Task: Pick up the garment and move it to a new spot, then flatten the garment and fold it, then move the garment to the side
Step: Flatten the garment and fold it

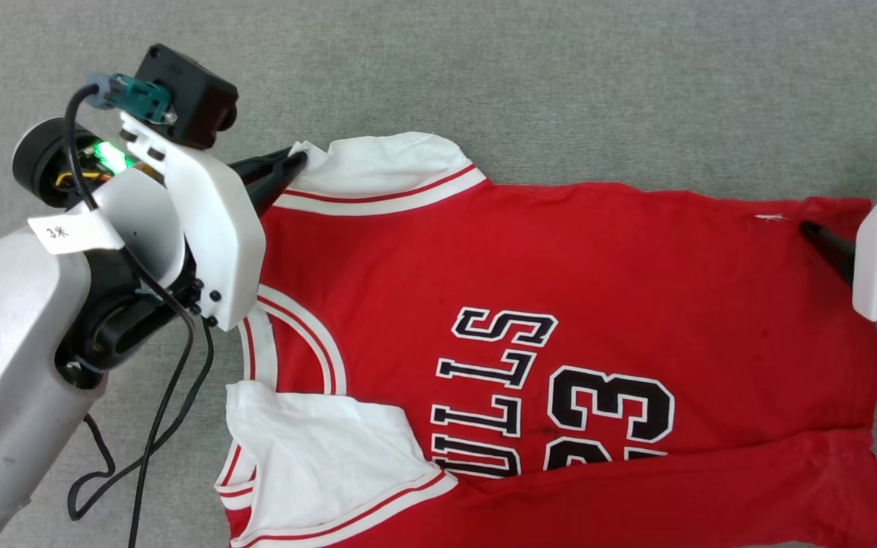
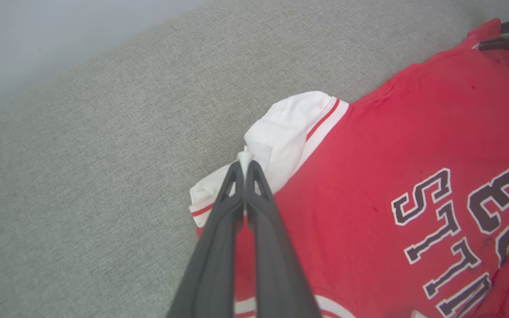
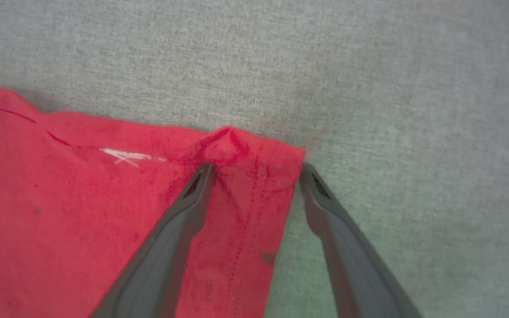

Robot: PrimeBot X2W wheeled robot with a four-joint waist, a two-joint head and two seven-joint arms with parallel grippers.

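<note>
Head view has the garment spread across the grey woven tabletop, lying lengthwise between the two sets of jaws: collar and sleeves toward the left jaws, bottom hem toward the right jaws. The black-and-white lettering sits about midway between them, and a fold of red cloth covers the part of it nearest the camera.

The left jaws are clamped tight on the far white sleeve. In the left wrist view, a small peak of white cloth is pinched right at the tips of the two dark fingers, and the sleeve bunches up just beyond them. The other white sleeve lies flat, well apart from these jaws on the near side.

The right jaws stand wide apart at the far hem corner, holding nothing. In the right wrist view, one finger has its tip on the red cloth at a small pucker. The other finger is over bare tabletop just past the garment's edge, so the corner lies between them. A small white mark shows on the cloth just beside the finger on the cloth.
</note>
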